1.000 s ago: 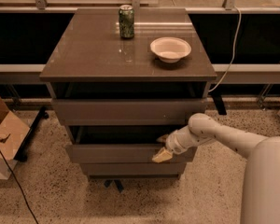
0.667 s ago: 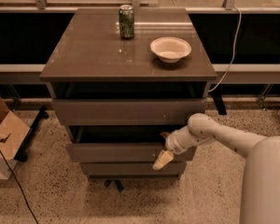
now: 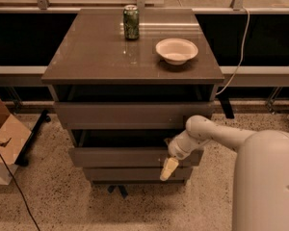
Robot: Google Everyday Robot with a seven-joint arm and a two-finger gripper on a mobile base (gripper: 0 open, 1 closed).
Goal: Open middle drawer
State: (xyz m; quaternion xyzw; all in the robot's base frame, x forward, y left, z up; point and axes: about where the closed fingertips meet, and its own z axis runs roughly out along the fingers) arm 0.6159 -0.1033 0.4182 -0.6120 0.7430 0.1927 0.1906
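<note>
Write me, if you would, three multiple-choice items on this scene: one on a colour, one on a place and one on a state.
1. The can on the cabinet top is: A red; B blue; C green.
2. The gripper is: A over the cabinet top; B in front of the right part of the middle drawer; C off to the far left.
3. The can is: A upright; B on its side; C crushed flat.
Right letters: 1 C, its body shows green. 2 B, it hangs at that front panel's lower edge, right of centre. 3 A, it stands on its base with its top rim up.
</note>
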